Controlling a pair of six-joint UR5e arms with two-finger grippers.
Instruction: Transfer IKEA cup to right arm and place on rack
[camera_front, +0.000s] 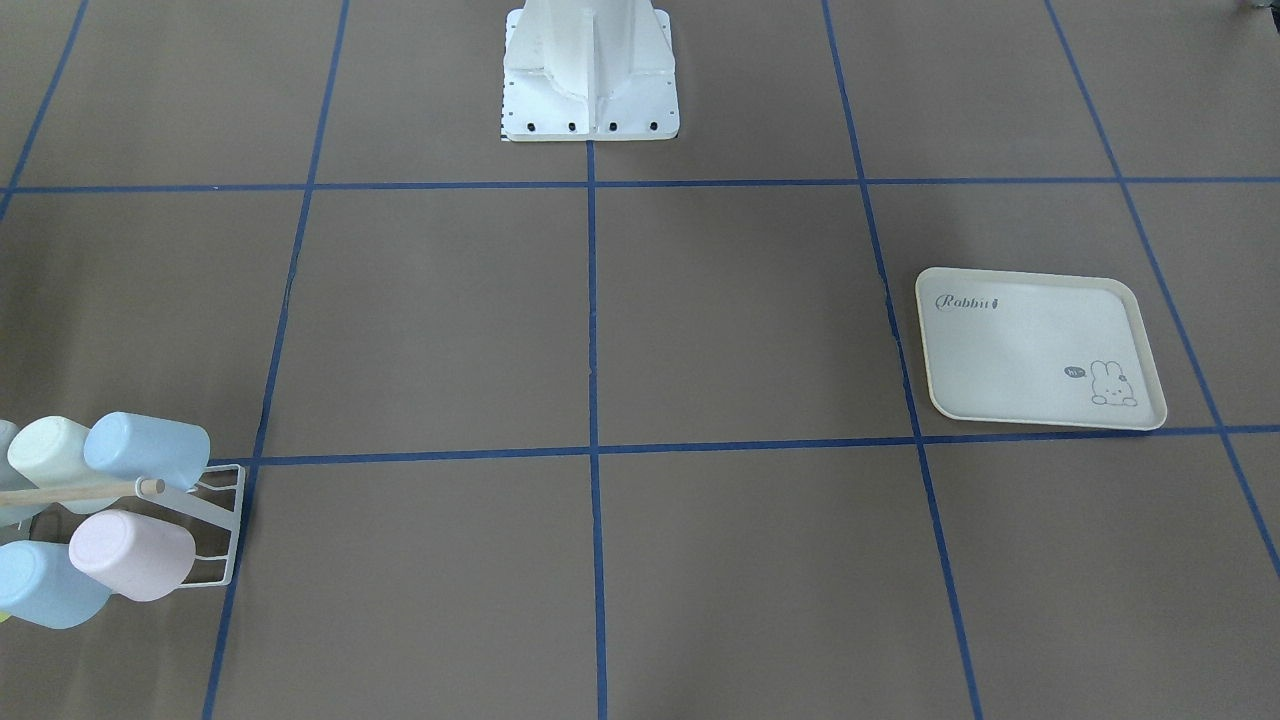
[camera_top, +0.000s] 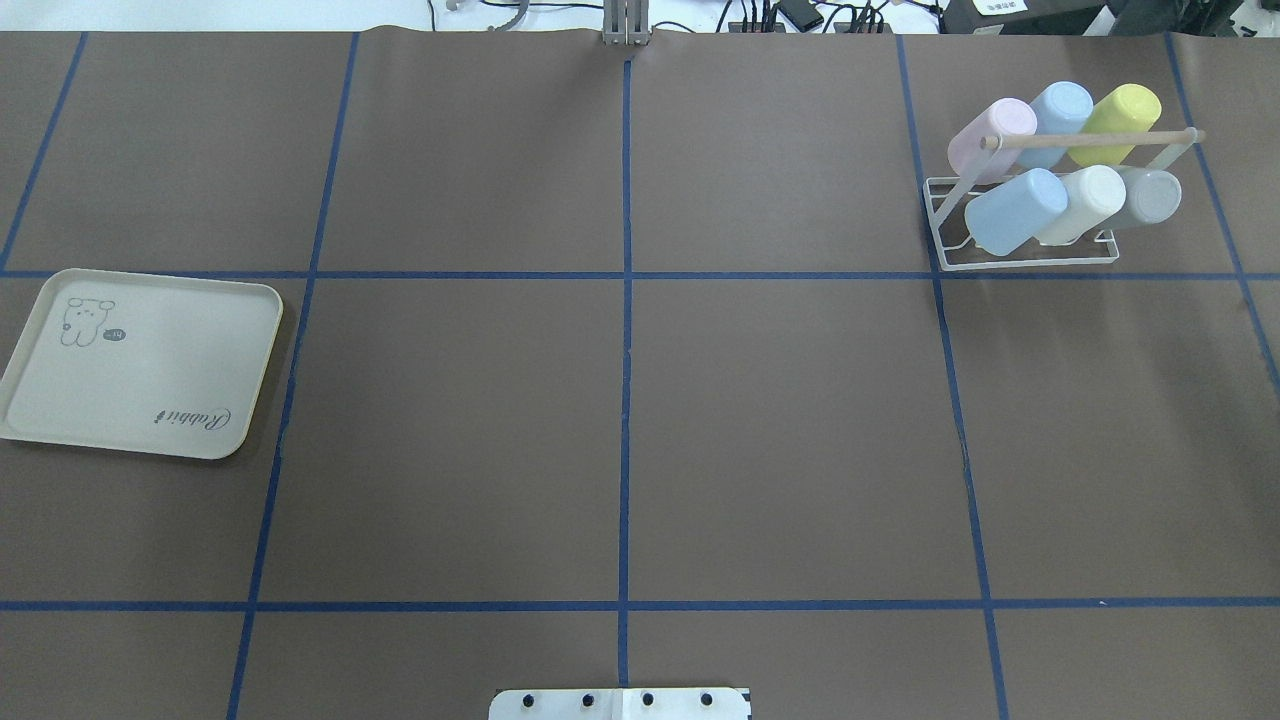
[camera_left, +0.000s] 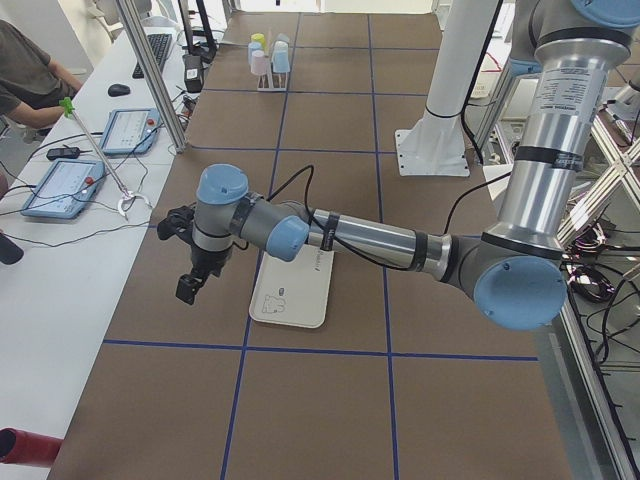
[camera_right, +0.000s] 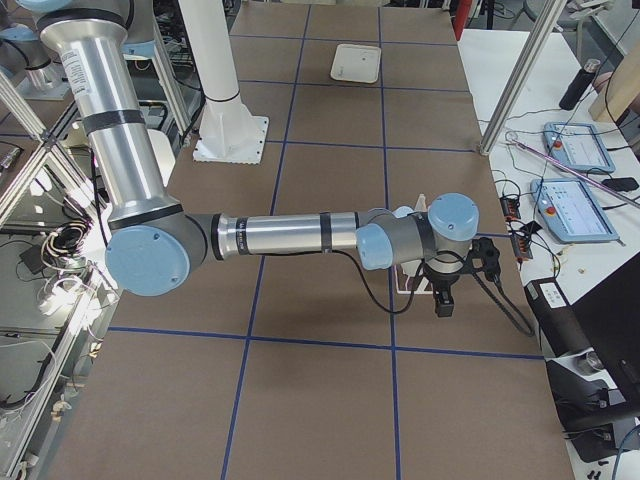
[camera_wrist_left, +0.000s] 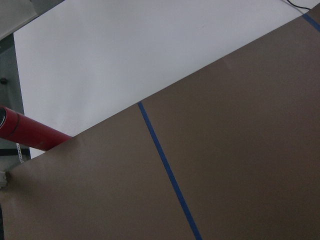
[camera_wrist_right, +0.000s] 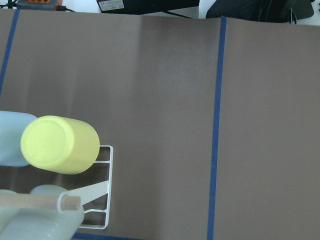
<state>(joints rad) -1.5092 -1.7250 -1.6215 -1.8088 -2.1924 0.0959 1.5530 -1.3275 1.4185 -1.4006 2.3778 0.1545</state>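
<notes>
Brown paper tabletop (camera_top: 780, 430) gridded with blue tape (camera_top: 626, 400); of the robot, only the white base plate (camera_top: 620, 704) in the overhead and front views.

At the far right corner overhead, white wire rack (camera_top: 1030, 262) with wooden rod (camera_top: 1090, 139), loaded with six cups (camera_top: 1015, 210) tilted on the prongs: pink, blue and yellow behind, blue, pale and grey in front. Cut off by the left edge in the front view, with the cups at that edge clipped. Shows in the right wrist view as a corner of wire, the rod's end and a yellow cup (camera_wrist_right: 59, 144) bottom towards the camera; other cups there clipped by the frame. Mostly hidden behind the right arm (camera_right: 290, 235) in the right-side view.

Just beside the rack, right gripper (camera_right: 443, 300) pointing down, seen only from the side; cannot tell whether spread or closed.

Above the table beside the cream tray (camera_top: 130, 380), left gripper (camera_left: 190, 283), likewise seen only from the side; finger spacing impossible to tell. Tray partly covered by the left arm (camera_left: 370, 240) in that view, and well apart from the rack, at the table's opposite end.

Left wrist view: bare paper, one tape line, a white surface beyond and a red cylinder (camera_wrist_left: 30, 132) cut off at the frame's edge.

Person (camera_left: 25, 70) at the white side desk, half out of frame, two tablets (camera_left: 65, 185) nearby.
</notes>
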